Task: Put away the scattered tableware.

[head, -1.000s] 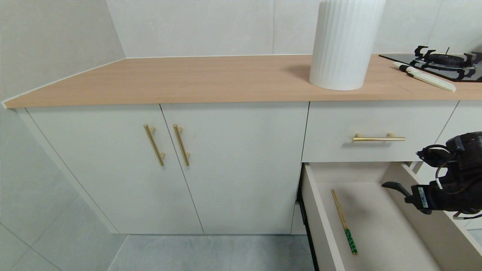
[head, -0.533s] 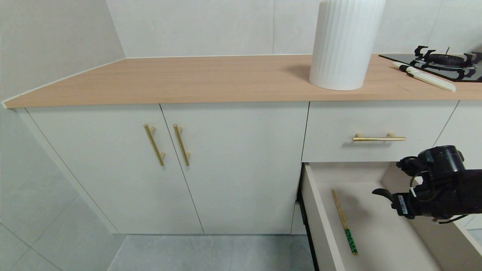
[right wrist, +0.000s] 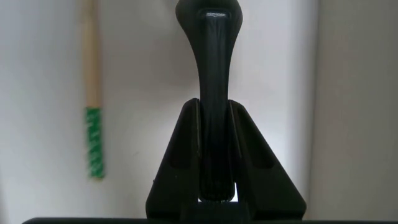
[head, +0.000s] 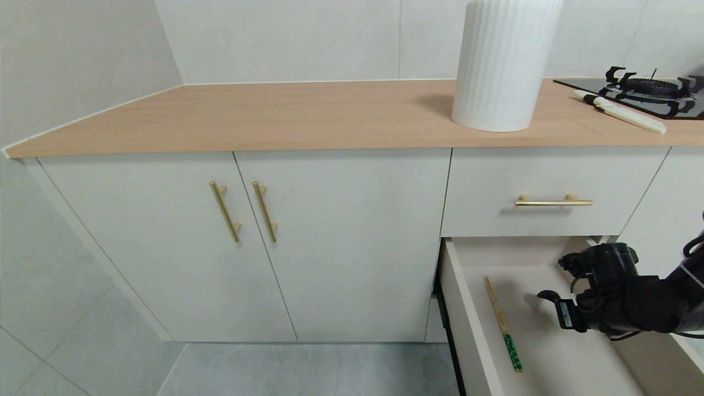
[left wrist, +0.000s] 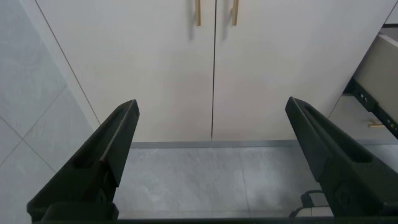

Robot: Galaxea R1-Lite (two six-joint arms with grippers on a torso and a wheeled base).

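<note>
R gripper (head: 566, 314) is clamped tight on a slim black utensil (right wrist: 210, 43) (poss. a spoon handle, hard to tell) and hangs over the open drawer (head: 466, 324). The utensil's tip points toward the chopsticks (head: 501, 323), which lie inside near the drawer's left wall. L gripper (left wrist: 211, 109) faces the cabinet doors (left wrist: 143, 68) low by the floor (left wrist: 186, 180) — jaws spread wide, nothing in them. A knife (head: 624, 114) lies on the counter (head: 275, 115) by the hob (head: 654, 88).

The tan wood-grain countertop (head: 275, 118) looks matt; the long black utensil (right wrist: 211, 74) is glossy; the pale chopsticks (head: 501, 324) are wood.
</note>
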